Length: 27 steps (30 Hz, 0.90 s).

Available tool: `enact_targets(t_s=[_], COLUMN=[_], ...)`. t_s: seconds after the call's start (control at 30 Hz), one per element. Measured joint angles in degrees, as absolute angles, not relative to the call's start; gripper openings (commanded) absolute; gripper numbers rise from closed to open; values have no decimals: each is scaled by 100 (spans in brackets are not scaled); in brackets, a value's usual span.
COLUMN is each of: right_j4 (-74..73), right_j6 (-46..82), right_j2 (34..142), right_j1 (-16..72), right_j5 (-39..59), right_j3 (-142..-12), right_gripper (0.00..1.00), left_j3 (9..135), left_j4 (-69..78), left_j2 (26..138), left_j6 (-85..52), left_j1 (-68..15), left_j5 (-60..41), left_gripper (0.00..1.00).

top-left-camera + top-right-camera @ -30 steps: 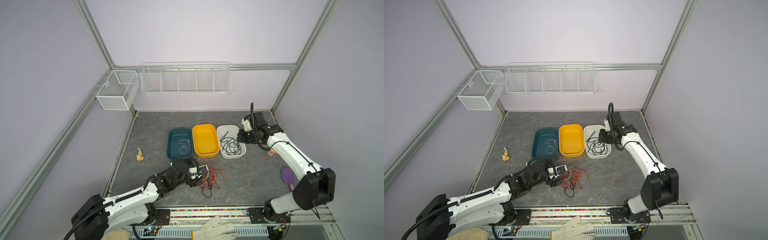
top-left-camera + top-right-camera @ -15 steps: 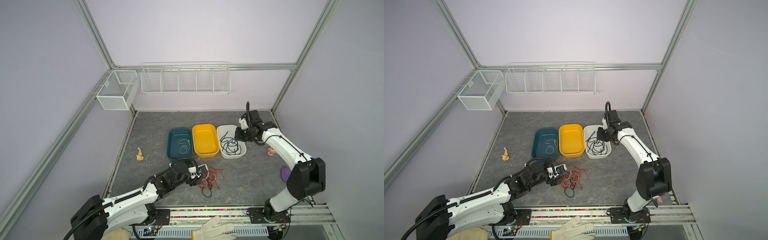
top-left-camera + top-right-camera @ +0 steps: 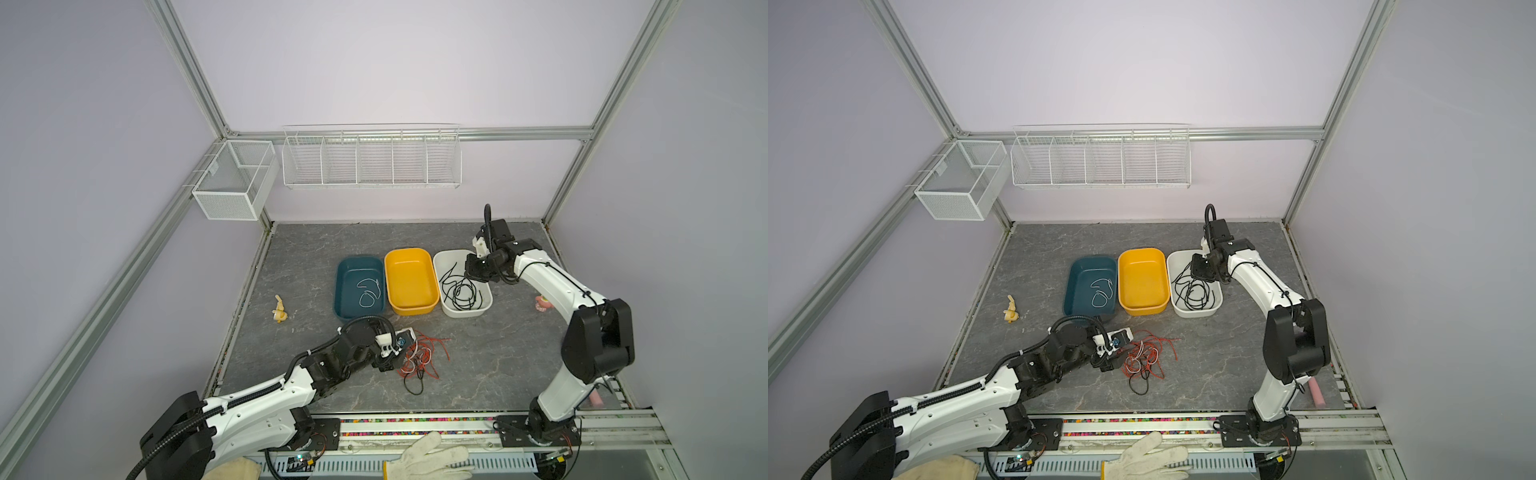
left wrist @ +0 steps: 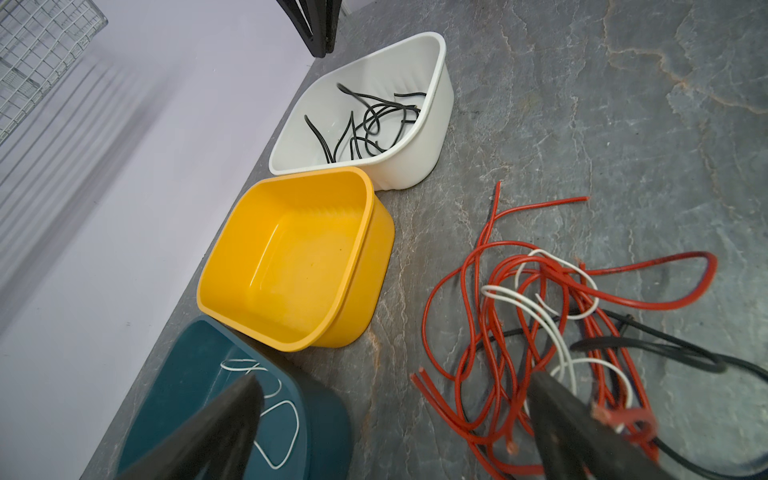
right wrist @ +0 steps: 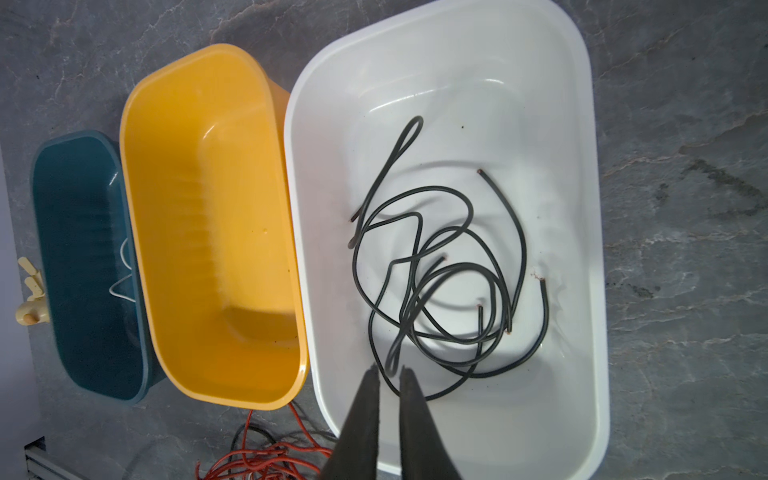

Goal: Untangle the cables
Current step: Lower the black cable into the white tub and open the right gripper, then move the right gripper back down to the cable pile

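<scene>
The cables lie in 3 places. A tangle (image 3: 422,359) sits on the table (image 3: 511,357), near the front and a little left of centre. It is mostly red cables (image 4: 498,291), with white strands (image 4: 544,309) and a black cable (image 4: 665,353) woven through. A black loop trails from its near side.

3 bins stand in a row farther back, side by side: a teal bin (image 3: 349,276) on the left, a yellow bin (image 3: 415,308) in the middle and a white bin (image 3: 469,310) on the right. A thin white cable (image 3: 368,291) lies in loops on the teal bin's floor. Several black cables (image 3: 459,291) lie coiled over each other in the white bin.

The left gripper (image 3: 401,351) sits low at the tangle's left edge, jaws spread wide and gripping no cable. In the left wrist view 1 finger (image 4: 582,428) lies over red and white strands, with a frayed red end resting on it.

The right gripper (image 5: 387,370) hangs over the far right part of the white bin. Its jaws are narrow, with a slim gap showing between them. The tips sit at a loop of the black cables; I cannot tell whether they touch it.

A small cream piece (image 3: 279,309) lies left of the teal bin. A pink piece (image 3: 542,303) lies right of the white bin.
</scene>
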State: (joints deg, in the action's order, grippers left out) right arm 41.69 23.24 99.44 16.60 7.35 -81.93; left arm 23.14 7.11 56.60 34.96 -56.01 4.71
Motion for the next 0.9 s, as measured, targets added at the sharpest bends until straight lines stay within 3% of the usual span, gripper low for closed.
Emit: enact_targets(t_s=[0.13,0.27,0.47,0.6,0.9], right_j4=[4176,4195,4169,4077,3763], right_j6=[2344,2377,2412,2427,2753], right_j2=[9990,9959,9424,8746,7349], right_j1=[1660,1678,1857,2082,2886], right_j5=[733,733,685,690,893], right_j3=[-8193,-8197,-8047,-7603,-6106], right_gripper=[23,36,69,82,86], left_j3=[2311,2309,2307,2307,2307], left_j4=[746,753,753,753,812], left_j2=[5645,5645,5645,5642,5481], left_j6=[3496,3496,3496,3489,3350], left_j1=[-5601,-5601,-5601,-5601,-5605], left_j5=[473,473,475,491,569], left_gripper=[99,99,99,99,99])
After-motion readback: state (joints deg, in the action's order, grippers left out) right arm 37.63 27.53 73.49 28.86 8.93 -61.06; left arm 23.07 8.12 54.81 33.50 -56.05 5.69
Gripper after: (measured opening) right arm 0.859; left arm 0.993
